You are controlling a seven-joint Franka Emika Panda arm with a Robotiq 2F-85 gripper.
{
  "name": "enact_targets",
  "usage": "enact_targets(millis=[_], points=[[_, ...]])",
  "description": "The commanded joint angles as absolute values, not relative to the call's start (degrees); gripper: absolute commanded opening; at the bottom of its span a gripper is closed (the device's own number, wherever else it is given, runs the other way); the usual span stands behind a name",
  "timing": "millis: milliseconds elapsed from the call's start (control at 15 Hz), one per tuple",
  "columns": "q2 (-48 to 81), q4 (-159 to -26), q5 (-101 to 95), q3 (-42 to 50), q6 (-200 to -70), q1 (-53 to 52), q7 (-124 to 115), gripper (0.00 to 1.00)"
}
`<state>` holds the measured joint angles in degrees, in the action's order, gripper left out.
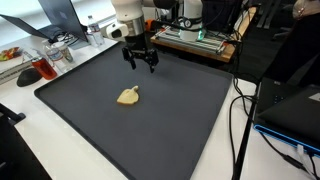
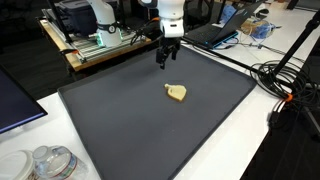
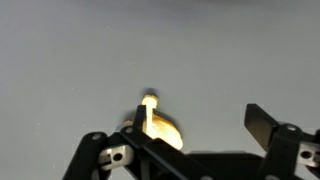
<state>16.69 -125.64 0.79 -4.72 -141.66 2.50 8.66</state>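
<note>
The jaws hung spread and empty over the counter (image 1: 180,110), apart from the small yellow piece (image 1: 129,96) lying on it.

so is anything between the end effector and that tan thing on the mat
Nothing visible. The end effector hangs open above the dark mat, and the small tan object lies alone on it; in both exterior views only mat shows between them.

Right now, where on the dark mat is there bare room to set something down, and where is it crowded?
The dark mat is bare on every side of the tan piece near its middle. The open claw hangs roughly above the piece. Crowded: cables off one side, containers off a corner.
</note>
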Motion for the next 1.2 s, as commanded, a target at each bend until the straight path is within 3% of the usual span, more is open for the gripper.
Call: enact_targets(millis=[0,600,1133], points=[[17.79,-120.8,0.83,-3.61,-134.03,0.86,5.64,1.0],[25.18,-108.74,-7.96,-1.3,-126.03,-6.11,-7.35,1.0],[33.47,-94.42,-16.16,0.49,-109.56,-13.46,-18.95,1.0]])
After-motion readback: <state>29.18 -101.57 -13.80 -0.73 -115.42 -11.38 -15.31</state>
